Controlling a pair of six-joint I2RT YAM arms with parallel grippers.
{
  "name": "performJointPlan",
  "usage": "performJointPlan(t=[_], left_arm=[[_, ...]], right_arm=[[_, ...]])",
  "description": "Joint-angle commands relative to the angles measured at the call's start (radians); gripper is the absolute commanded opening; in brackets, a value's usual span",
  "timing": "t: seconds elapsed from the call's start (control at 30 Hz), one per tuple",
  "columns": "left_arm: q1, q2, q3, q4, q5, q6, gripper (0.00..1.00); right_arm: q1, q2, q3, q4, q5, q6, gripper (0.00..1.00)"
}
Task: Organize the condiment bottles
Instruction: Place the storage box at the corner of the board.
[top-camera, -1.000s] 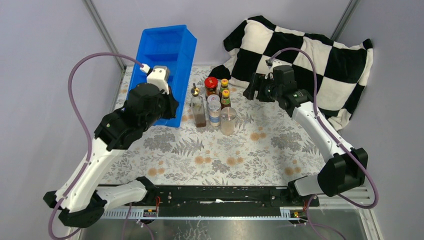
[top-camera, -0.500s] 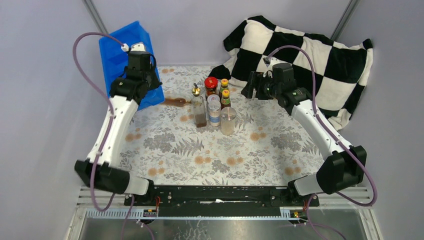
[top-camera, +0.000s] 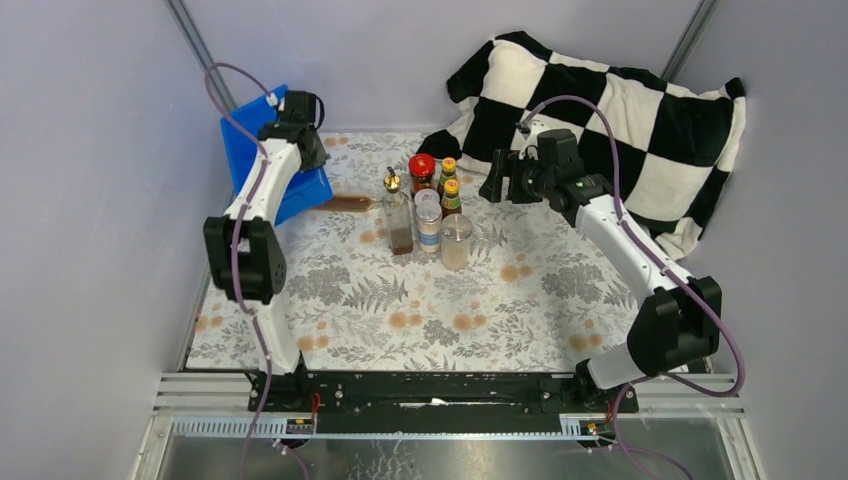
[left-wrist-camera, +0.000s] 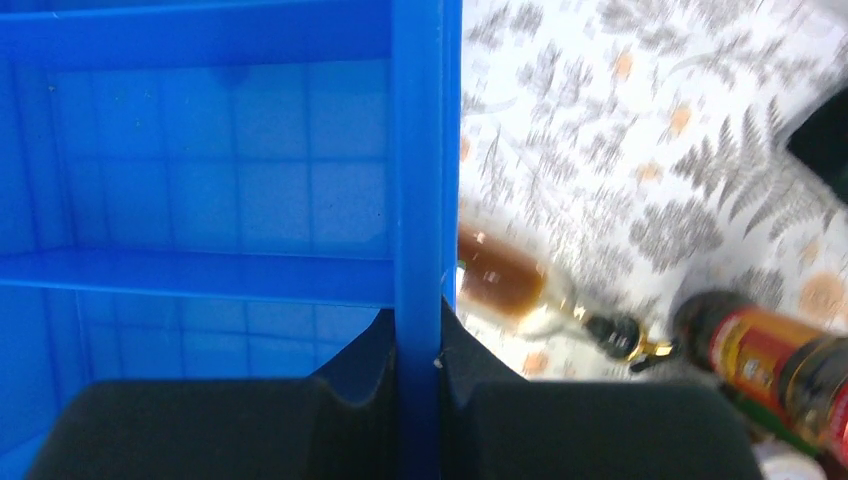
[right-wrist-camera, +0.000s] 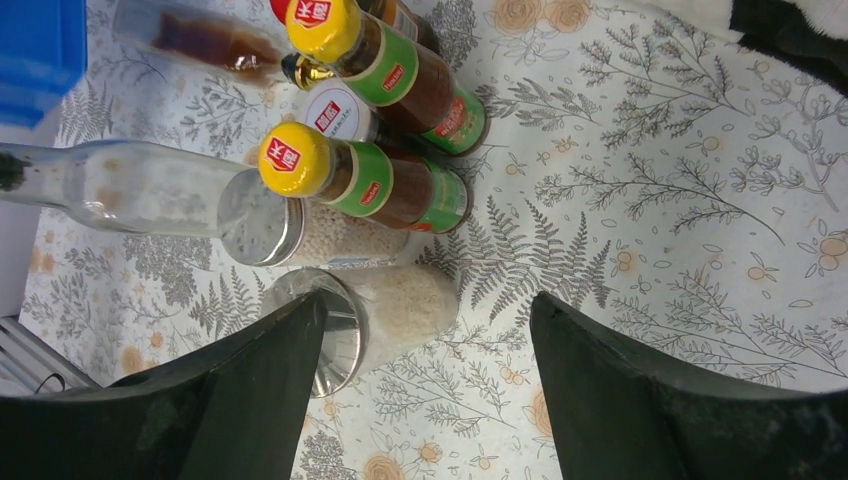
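Plainly two sauce bottles (right-wrist-camera: 398, 78), two shakers (right-wrist-camera: 335, 238) — one bottle (left-wrist-camera: 502, 279) seemingly toppled.

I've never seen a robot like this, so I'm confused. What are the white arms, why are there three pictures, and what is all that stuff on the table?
Those are two robot arms bolted to a table's near edge. One picture comes from a camera high above. The other two come from small cameras on each arm's wrist, looking at its black two-fingered tool.

On the flowery tablecloth the condiment bottles stand in a bunch: two yellow-capped sauce bottles, a red-lidded jar, two silver-lidded shakers and a tall bottle with a gold spout. Another gold-spouted bottle lies on its side beside the blue tray.

The left tool pinches the tray's wall, and the tray is tipped up. The right tool is open, holds nothing and hovers by the bunch. A checkered pillow lies at the back.
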Motion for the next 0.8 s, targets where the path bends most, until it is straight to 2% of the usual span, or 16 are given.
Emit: performJointPlan(t=[0.0,0.07,0.27,0.37,0.6,0.77], left_arm=[[0.023,0.089,0.251,0.038,-0.089,0.058,0.0],[0.033,0.1,0.28,0.013,-0.14,0.053,0.0],[0.1,0.031,0.123,0.052,-0.222,0.007,0.01],[0.106,0.018,0.098,0.079,-0.249,0.005,0.02],[0.106,0.013,0.076,0.085,-0.152,-0.01,0.0],[0.09,-0.128,-0.139,0.122,-0.161,-0.041,0.0]], right_arm=[[-0.001,0.027,-0.02,0.037,-0.033,-0.024,0.82],[-0.002,0.041,-0.03,0.05,-0.03,-0.029,0.82],[-0.002,0.08,-0.045,0.086,-0.068,-0.007,0.82],[-0.002,0.091,-0.056,0.103,-0.083,0.0,0.82],[-0.002,0.09,-0.066,0.109,-0.093,0.002,0.82],[-0.002,0.082,-0.076,0.117,-0.102,0.007,0.82]])
